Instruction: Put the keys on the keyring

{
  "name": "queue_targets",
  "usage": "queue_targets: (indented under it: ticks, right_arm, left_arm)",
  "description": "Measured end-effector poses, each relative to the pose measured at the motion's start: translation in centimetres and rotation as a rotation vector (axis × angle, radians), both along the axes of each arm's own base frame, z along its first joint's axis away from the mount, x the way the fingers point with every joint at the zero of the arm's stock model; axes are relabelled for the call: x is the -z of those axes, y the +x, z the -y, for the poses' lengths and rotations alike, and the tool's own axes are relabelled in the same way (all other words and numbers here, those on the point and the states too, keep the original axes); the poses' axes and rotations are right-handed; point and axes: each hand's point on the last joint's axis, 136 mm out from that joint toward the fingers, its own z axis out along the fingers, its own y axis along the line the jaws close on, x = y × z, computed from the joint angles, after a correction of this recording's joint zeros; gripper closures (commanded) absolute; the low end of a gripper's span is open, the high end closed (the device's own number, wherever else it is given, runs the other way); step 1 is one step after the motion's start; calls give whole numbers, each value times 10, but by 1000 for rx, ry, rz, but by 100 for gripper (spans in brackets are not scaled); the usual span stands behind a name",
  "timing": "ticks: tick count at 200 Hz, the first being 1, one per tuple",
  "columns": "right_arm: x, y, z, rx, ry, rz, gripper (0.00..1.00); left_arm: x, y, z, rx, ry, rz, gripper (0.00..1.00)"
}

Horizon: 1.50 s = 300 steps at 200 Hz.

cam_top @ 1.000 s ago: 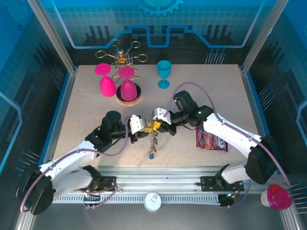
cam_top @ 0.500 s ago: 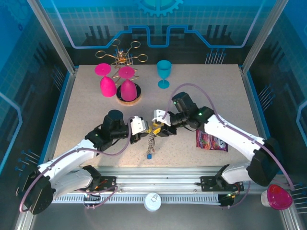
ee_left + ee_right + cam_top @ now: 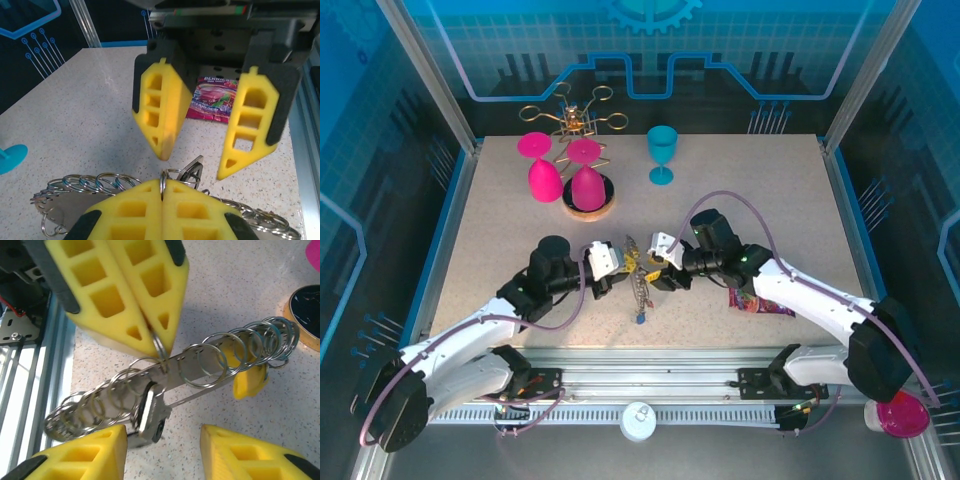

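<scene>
Since right gripper [image 3: 162,435] let go a second back, its chunky yellow foam wedges now sit apart, straddling keyring [image 3: 200,365] — flat perforated metal strip strung with shiny wire split rings, held between both arms. Left gripper [image 3: 162,186] pinched tight on one ring of it. Silver key [image 3: 150,415] and yellow plastic tag [image 3: 247,382] hang off it. Right arm also dipped a little — glossy snack packet [image 3: 215,97] behind it.

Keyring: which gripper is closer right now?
Left. The left gripper is shut on one ring of the keyring; the right gripper hangs open just across from it, not gripping anything.
</scene>
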Motion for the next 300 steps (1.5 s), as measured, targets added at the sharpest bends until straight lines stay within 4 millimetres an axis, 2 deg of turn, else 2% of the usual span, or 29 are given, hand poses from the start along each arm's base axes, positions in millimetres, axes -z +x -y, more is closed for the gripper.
queue_targets:
  ticks: [33,50,115,150,174,183,189,198,218,251,273,300]
  right_arm:
    - [-2,3,-4,2,21,2,89]
    - [-3,2,-4,-3,23,-2,100]
    - [-6,5,-3,-31,-55,52,100]
    - [10,1,-19,-89,-128,64,100]
    - [13,1,-20,-99,-156,77,100]
    - [13,1,-19,-97,-158,80,93]
    - [12,2,-18,-95,-156,81,85]
    - [8,2,-16,-85,-147,81,73]
    - [-4,2,-7,-66,-99,79,67]
    - [-33,1,14,-37,23,85,69]
    - [-48,-4,9,-72,94,82,72]
    - [-55,-6,1,-101,144,71,72]
  left_arm:
    - [-2,0,0,-3,-11,-3,100]
    - [-3,1,-1,-12,-13,2,100]
    - [-8,2,0,-17,-50,12,100]
    - [-10,2,1,-21,-75,0,100]
    - [-6,2,1,-24,-75,-18,100]
    - [-6,2,1,-25,-76,-16,100]
    - [-7,2,1,-24,-78,-14,100]
    - [-9,3,1,-23,-84,-4,100]
    - [-14,4,2,-23,-100,12,100]
    - [-19,3,3,-14,-117,31,100]
    - [-19,1,4,-1,-122,34,100]
    - [-21,-1,6,17,-132,41,100]
